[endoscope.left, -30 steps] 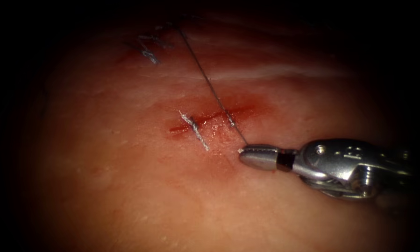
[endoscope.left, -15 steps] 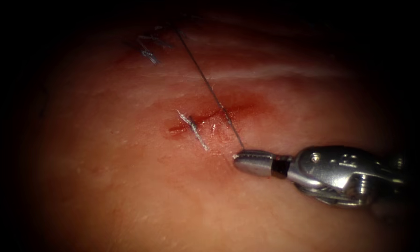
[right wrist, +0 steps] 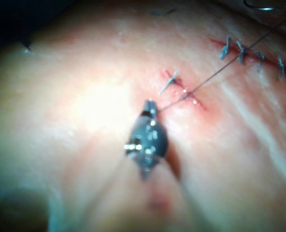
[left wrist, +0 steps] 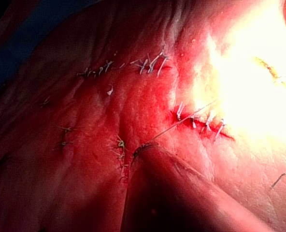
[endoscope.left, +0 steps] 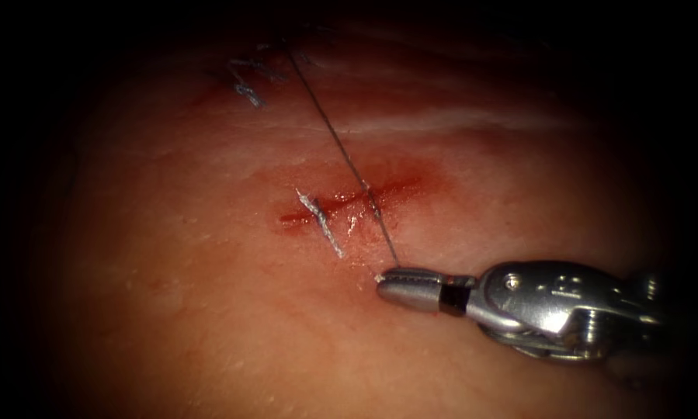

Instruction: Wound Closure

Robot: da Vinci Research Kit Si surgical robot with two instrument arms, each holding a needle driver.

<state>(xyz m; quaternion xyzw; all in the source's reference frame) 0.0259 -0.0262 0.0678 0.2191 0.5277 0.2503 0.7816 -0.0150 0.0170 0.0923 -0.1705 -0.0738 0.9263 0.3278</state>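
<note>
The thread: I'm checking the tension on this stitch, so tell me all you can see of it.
The thread is a thin dark strand, drawn in a straight, taut line. One end sits in the shut jaws of the right tool, below the cut. From there it runs up and left, crosses the cut to the right of a pale finished stitch, and passes on over the tissue into the dark beyond.

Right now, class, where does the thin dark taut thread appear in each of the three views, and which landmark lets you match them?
Endoscope view: the thin dark taut thread slants from the upper left across the red cut into the right arm's shut hand.
Left wrist view: it crosses the row of pale stitches.
Right wrist view: it runs from the hand over the cut, past that row.
Shared landmark: the row of pale stitches.
</note>
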